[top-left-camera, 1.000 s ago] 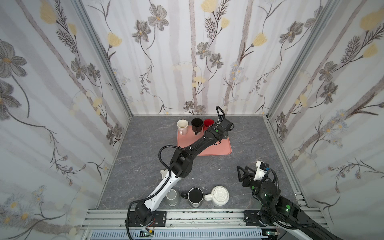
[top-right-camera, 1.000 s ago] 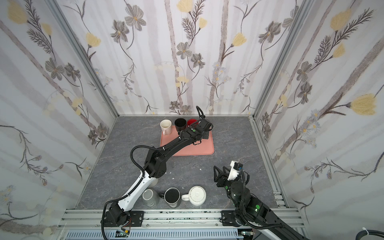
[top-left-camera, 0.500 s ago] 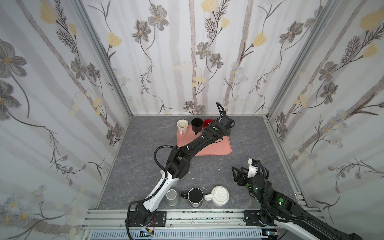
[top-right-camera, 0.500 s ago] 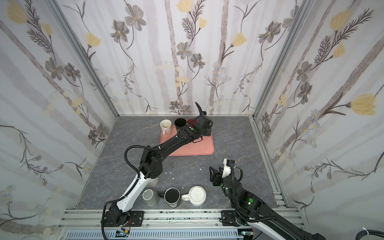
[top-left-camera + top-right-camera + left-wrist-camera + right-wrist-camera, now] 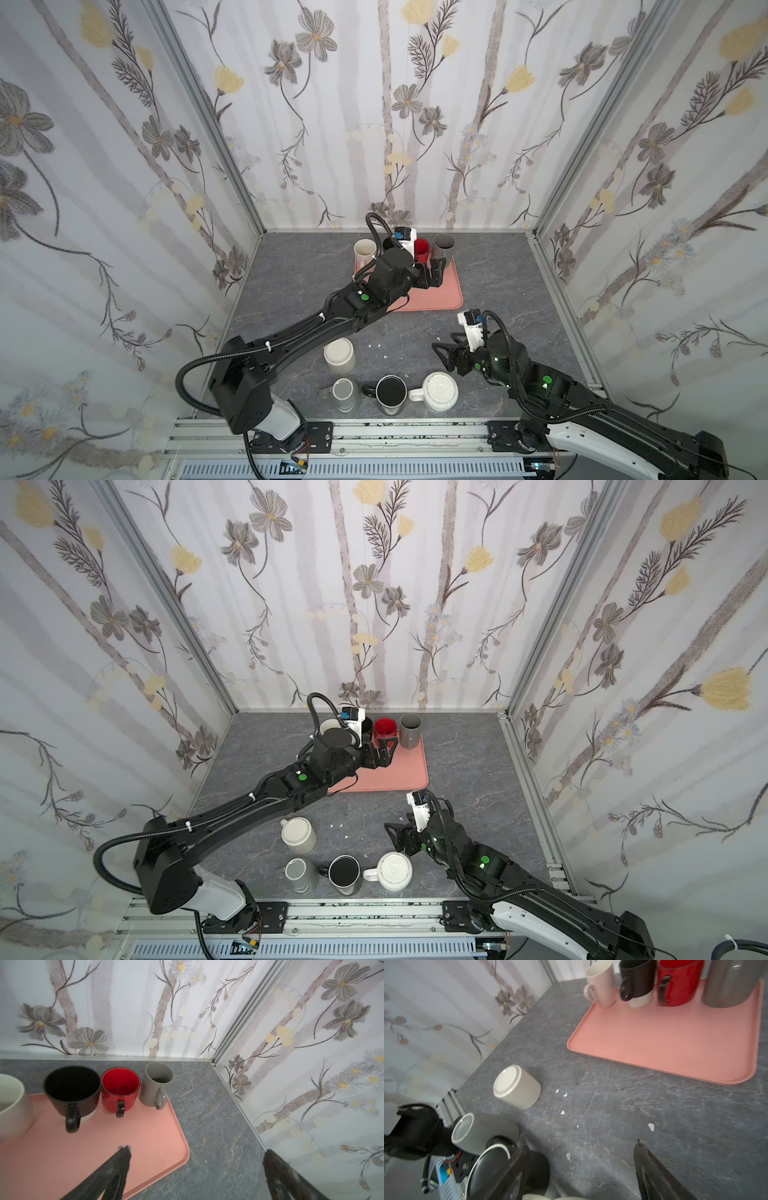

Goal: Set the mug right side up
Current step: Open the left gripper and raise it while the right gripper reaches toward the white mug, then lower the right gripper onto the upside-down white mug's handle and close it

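Observation:
Several mugs stand upside down near the table's front: a cream one (image 5: 338, 353) (image 5: 517, 1086), a grey one (image 5: 344, 391) (image 5: 483, 1132), a black one (image 5: 390, 391) (image 5: 492, 1167) and a white ribbed one (image 5: 439, 388) (image 5: 395, 868). My right gripper (image 5: 441, 356) (image 5: 581, 1147) hovers open just behind the white mug, holding nothing. My left gripper (image 5: 434, 272) (image 5: 196, 1150) is open and empty over the pink tray (image 5: 449, 291) (image 5: 104, 1147). It sits just in front of an upright grey mug (image 5: 444, 245) (image 5: 154, 1084).
Upright on the tray's back edge are also a red mug (image 5: 423, 248) (image 5: 120, 1088), a black mug (image 5: 71, 1088) and a cream mug (image 5: 365, 249). Small white chips (image 5: 651, 1127) lie on the grey tabletop. Patterned walls close in on three sides.
My left gripper has opened and drawn back, leaving the grey mug upright at the tray's right end. My right gripper has moved left toward the front mugs and opened wider.

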`<state>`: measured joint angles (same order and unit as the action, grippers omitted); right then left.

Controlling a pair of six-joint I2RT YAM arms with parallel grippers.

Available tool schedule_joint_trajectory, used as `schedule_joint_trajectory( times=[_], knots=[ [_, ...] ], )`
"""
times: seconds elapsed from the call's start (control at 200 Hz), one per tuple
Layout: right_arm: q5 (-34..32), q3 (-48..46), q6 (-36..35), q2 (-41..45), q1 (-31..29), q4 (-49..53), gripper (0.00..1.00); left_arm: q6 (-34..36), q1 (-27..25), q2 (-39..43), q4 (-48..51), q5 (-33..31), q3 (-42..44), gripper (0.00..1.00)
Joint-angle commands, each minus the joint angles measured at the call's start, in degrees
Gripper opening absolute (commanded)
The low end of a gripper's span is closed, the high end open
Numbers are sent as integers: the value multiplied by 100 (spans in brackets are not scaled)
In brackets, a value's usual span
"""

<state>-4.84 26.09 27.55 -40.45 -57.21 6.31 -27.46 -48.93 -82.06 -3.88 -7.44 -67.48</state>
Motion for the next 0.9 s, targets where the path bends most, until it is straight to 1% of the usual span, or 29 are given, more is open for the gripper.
schedule_joint_trajectory(
  times=[0.0, 0.035, 0.09, 0.13, 0.27, 0.4, 0.549, 0.634, 0.699, 0.754, 0.814, 0.879, 0.899],
  knots=[
    [-320, 276, -215, -279, -569, 291, 85, -180, 22, 835, -695, -392, 821, 100],
    [-527, 378, -118, -395, -779, 492, 89, -173, 26, 1165, -678, -525, 1085, 100],
    [-900, 462, 108, -517, -1124, 777, 94, -181, 34, 1628, -622, -725, 1453, 100],
    [-1159, 514, 361, -595, -1354, 1026, 100, -182, 40, 1938, -574, -845, 1675, 100],
    [-1824, 704, 1596, -899, -1973, 2134, 100, -162, 60, 2694, -467, -1098, 2220, 100],
    [-1757, 842, 2578, -1059, -2406, 2854, 100, -193, 74, 3019, -425, -1221, 2535, 100],
    [-1830, 1294, 3146, -1154, -2870, 3636, 98, -191, 136, 3203, -399, -1253, 2721, 100],
    [-1754, 1505, 3344, -1150, -3065, 3910, 93, -189, 174, 3298, -394, -1243, 2817, 100],
    [-1485, 1499, 3487, -1141, -3170, 3884, 85, -197, 220, 3352, -394, -1235, 2876, 100],
    [-1236, 1389, 3665, -1141, -3299, 3775, 75, -211, 264, 3394, -390, -1196, 2931, 100],
    [-1029, 1266, 3907, -1177, -3493, 3705, 61, -237, 325, 3434, -390, -1135, 2993, 100],
    [-990, 1240, 4162, -1247, -3774, 3756, 47, -273, 391, 3471, -366, -1058, 3037, 100],
    [-1034, 1264, 4232, -1266, -3892, 3768, 45, -281, 415, 3473, -360, -1033, 3060, 100]
  ],
)
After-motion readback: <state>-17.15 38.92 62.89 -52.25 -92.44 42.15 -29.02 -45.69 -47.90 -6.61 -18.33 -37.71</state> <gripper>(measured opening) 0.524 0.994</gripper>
